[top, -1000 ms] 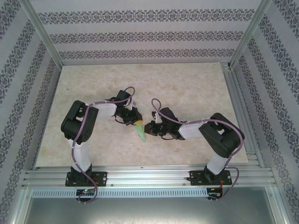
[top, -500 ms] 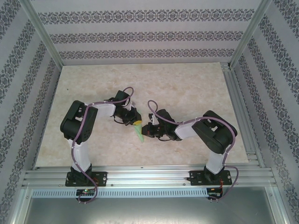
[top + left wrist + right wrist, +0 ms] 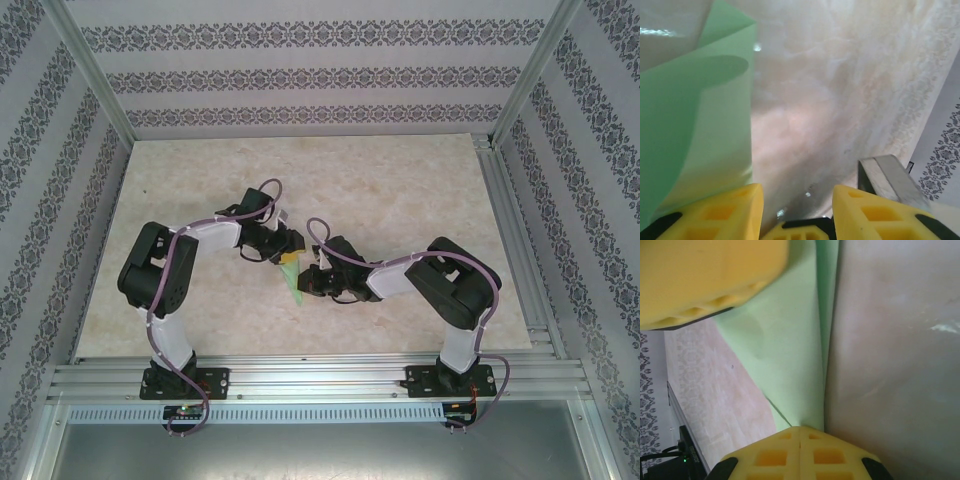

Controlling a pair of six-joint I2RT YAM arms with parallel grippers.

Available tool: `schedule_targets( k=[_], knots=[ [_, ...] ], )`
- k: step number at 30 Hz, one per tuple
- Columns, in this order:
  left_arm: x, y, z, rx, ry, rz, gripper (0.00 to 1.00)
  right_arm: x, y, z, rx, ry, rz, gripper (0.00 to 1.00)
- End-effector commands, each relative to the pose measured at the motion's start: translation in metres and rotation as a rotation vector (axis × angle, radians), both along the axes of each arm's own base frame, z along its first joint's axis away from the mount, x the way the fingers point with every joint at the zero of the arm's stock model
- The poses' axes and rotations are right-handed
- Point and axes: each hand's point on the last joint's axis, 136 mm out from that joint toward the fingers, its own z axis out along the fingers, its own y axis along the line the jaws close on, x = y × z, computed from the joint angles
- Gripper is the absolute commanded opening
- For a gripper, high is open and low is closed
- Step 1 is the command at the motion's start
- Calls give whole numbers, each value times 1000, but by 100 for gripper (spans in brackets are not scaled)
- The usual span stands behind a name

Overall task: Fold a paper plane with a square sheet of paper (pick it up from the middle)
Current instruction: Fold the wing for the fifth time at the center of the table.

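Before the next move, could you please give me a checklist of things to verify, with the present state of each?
1. Right gripper shut on the paper plane: ok, the paper comes out from between the closed pads.
2. Left gripper open with nothing between its jaws: ok.
3. Paper plane free of the left finger: cannot tell, the paper lies right beside it.
4. Layers lying flat together: not ok, one layer bows away in the left wrist view.
5. Paper plane lifted off the table: cannot tell.
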Motion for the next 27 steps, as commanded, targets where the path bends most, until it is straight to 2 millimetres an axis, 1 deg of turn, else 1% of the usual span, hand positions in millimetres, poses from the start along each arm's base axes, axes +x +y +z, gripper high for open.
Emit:
schedule_targets(
  k=[1,3,6,9,14,16,20,23,27],
  knots=[
    [-4,4,20,-31,-34,-6,40,5,0,-2,-30,-26,-29,6],
    [-8,10,24,-4,-44,0,38,6,1,0,-25,-31,-29,6],
    [-16,10,31,-32,-45,-10,37,7,2,1,-21,-35,-31,6],
    [-22,8,30,-54,-27,-11,34,7,3,1,-20,-35,-26,6],
    [-34,9,16,-53,32,-23,28,9,3,2,-23,-43,-31,6],
    [-37,10,11,-51,45,-24,28,9,4,3,-22,-46,-29,6],
    [-35,8,3,-44,54,-41,29,9,6,4,-22,-47,-23,6],
    [-35,15,-8,19,67,-34,27,9,7,6,-22,-52,-17,7],
    [-39,27,-31,103,94,-28,21,10,10,17,-2,-71,-9,10]
  ],
)
